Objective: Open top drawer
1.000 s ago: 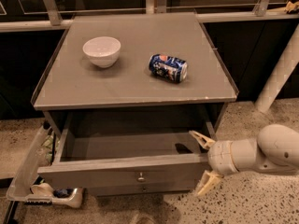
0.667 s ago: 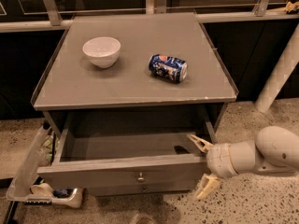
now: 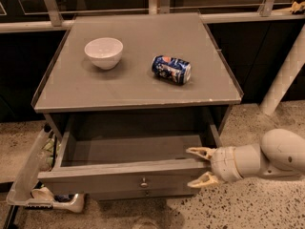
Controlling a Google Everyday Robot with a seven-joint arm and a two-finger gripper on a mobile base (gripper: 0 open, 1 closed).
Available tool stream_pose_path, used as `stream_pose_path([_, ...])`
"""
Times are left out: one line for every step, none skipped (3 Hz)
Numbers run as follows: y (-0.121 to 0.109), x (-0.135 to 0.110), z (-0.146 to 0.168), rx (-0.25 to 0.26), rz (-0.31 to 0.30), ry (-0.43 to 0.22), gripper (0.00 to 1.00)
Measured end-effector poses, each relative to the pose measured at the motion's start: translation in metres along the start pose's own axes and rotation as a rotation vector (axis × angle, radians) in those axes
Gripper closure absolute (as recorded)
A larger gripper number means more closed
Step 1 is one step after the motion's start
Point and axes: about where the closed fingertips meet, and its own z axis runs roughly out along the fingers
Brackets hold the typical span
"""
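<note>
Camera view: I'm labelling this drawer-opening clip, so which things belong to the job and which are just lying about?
Job: top drawer, pulled out; its knob; gripper at the drawer's right front corner, jaws apart.
Lying about: white bowl and blue can on its side, both on the cabinet top.

no legible text, label on blue can (image 3: 171, 69) unreadable; end effector (image 3: 200, 166) at front corner of top drawer (image 3: 95, 180)

Bowl (image 3: 104, 52) sits left on the table (image 3: 143, 87), can (image 3: 171, 69) to its right. Below, the top drawer (image 3: 119, 178) juts forward, with the end effector (image 3: 200, 166) at its right front corner, fingers spread.
</note>
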Motion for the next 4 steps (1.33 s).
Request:
stream_pose_path([0.0059,-0.0035,-0.0018,-0.010,0.002,-0.013,0.65])
stream_pose_path([0.0071,-0.0067,-0.0033,-0.015,0.004,-0.019,0.87])
stream_pose_path([0.0070,-0.0070,-0.0036,-0.015,0.004,-0.019,1.00])
stream_pose_path([0.0070,-0.0071,-0.0035,-0.015,0.004,-0.019,0.82])
